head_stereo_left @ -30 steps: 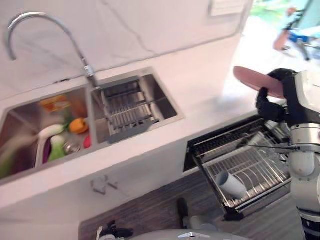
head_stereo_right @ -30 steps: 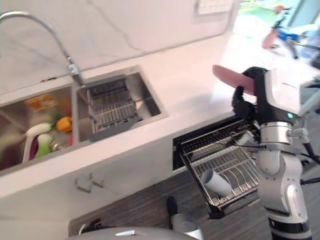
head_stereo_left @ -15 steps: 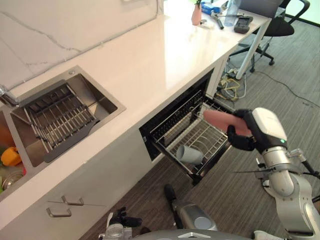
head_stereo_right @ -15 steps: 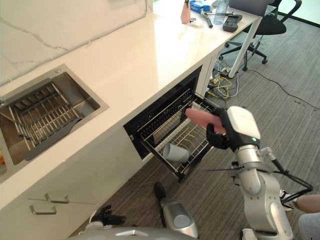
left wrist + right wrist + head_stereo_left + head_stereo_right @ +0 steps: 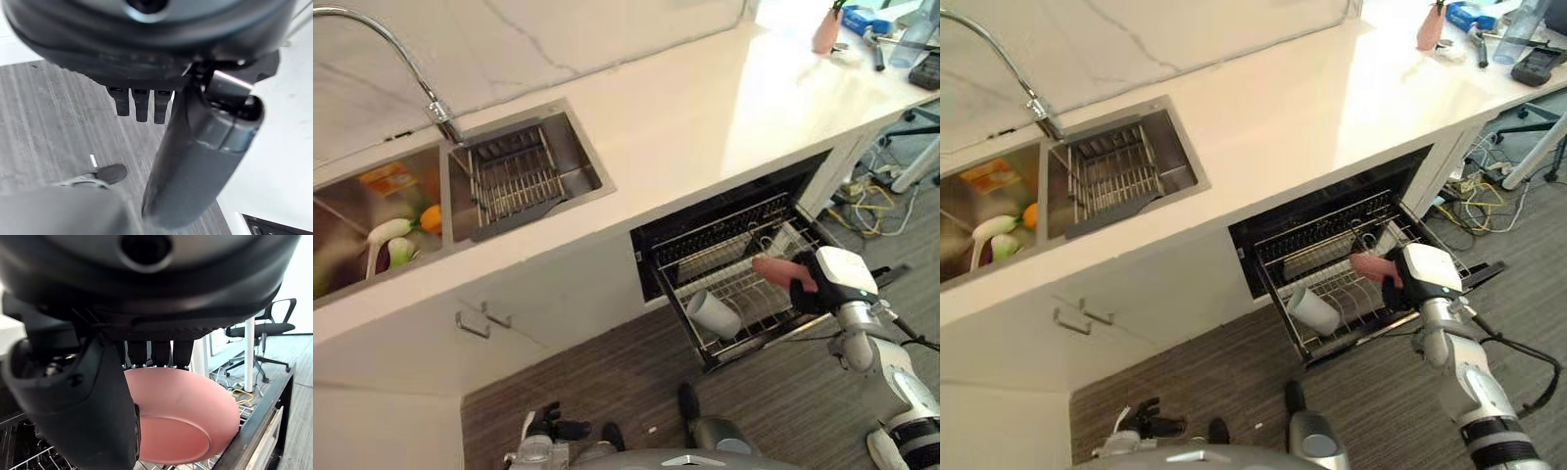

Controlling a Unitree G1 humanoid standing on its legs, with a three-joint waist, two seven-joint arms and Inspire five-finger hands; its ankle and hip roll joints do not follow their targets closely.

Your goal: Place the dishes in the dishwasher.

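My right hand (image 5: 813, 289) grips a pink plate (image 5: 778, 270) by its rim and holds it over the right side of the pulled-out dishwasher rack (image 5: 720, 253). In the right wrist view the plate (image 5: 181, 416) lies between thumb and fingers (image 5: 154, 352), just above the rack wires. A white cup (image 5: 713, 314) lies on its side at the rack's front left. More dishes, a white ladle (image 5: 384, 235) and coloured items, sit in the left sink basin (image 5: 372, 211). My left hand (image 5: 142, 103) hangs over the floor with its fingers straight and nothing in it.
The right sink basin holds a wire drain basket (image 5: 514, 181) under the faucet (image 5: 411, 69). The white countertop (image 5: 705, 108) runs above the open dishwasher. An office chair (image 5: 276, 325) and desk legs stand beyond the rack. Cables (image 5: 867, 196) lie on the floor at right.
The camera has swung, shifting the whole scene. My right hand has lowered the pink plate closer to the rack's right side. The cup lies where it was.
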